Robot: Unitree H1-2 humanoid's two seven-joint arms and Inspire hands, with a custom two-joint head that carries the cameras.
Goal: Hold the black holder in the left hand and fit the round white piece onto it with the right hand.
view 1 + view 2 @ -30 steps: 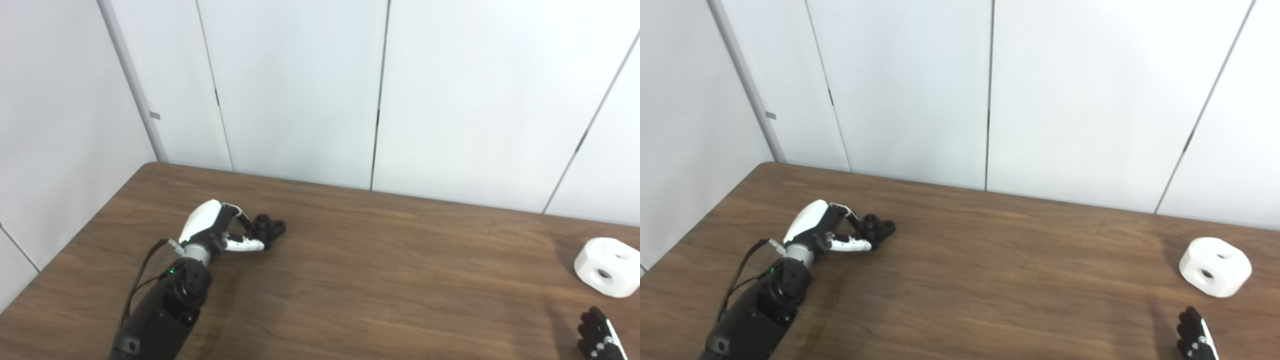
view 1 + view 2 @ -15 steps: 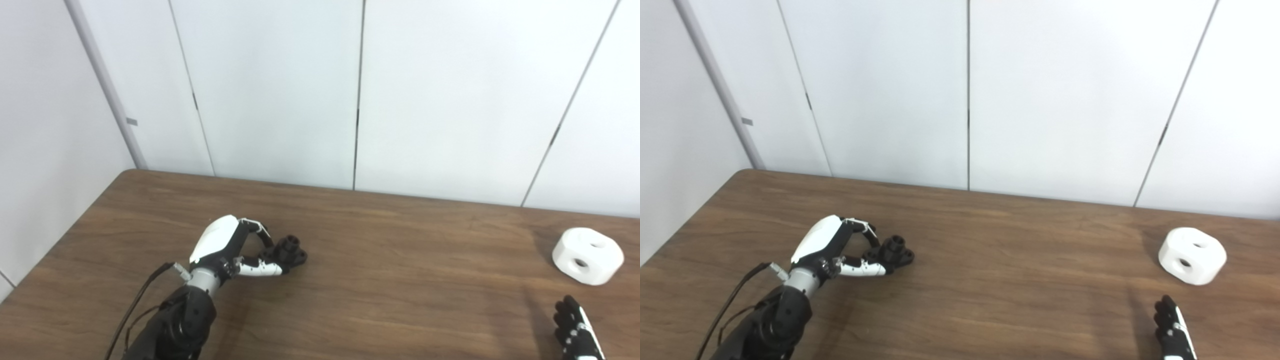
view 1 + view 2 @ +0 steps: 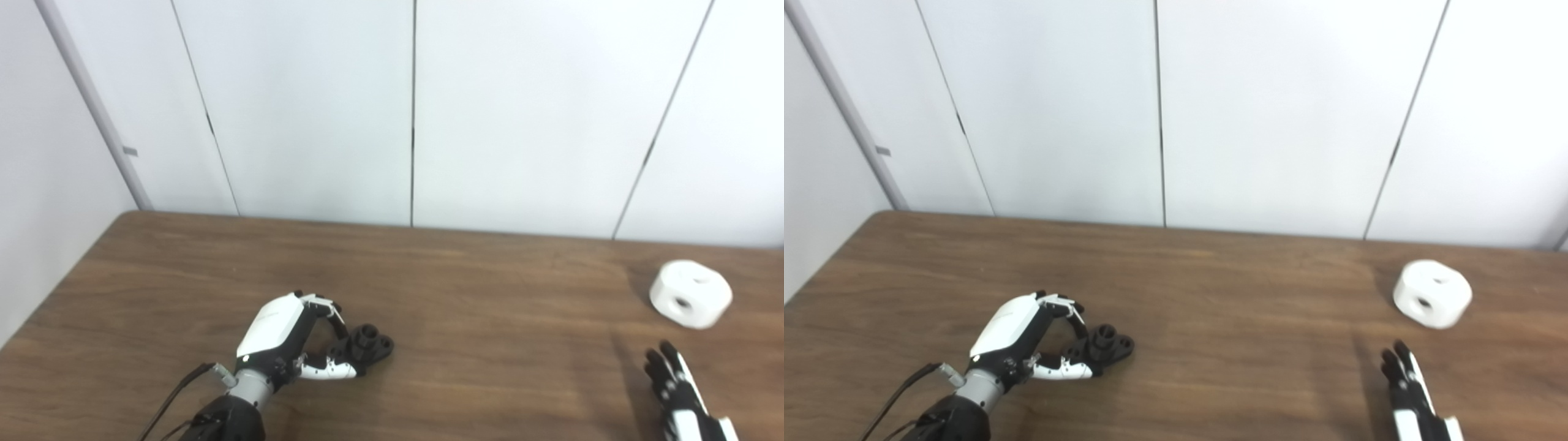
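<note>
no text, label, brand, number or sign can be read anywhere in either view. the surfaces that show carry no legible marking: the wall panels, the bench, the round white piece, the black holder, and the white shell of the left hand. a small grey tab sits on the wall's vertical strip at the left, too small to tell whether anything is printed on it.
</note>
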